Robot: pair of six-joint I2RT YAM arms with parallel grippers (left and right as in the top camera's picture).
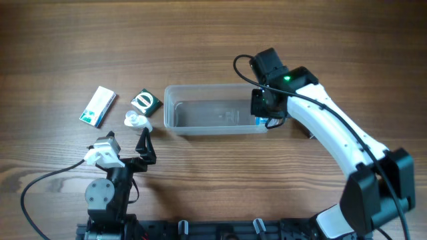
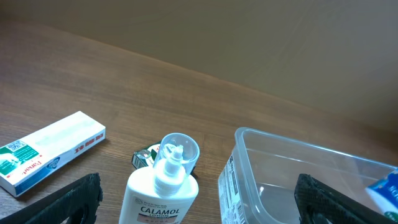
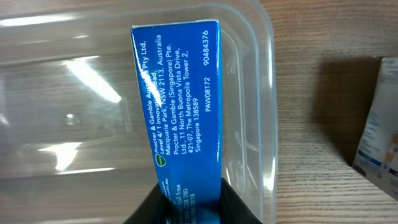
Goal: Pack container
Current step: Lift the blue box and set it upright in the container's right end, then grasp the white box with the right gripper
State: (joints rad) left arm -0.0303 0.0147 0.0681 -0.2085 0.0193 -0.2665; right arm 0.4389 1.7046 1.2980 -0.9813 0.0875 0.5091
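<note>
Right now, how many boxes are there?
4: a white box far left, a dark green box beside the container, a blue box held at its right end by the right gripper, and a partly seen box right of it. More may be hidden.

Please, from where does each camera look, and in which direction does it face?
Overhead: above the table, facing straight down; container, left gripper and right gripper show.
Left wrist: low over the table, facing forward at the Calamol bottle, white box and container; its open fingers frame the bottom corners.
Right wrist: over the container's end, looking down at the blue box gripped by its own fingers.
Shared: both wrist views show the container and the blue box.
</note>
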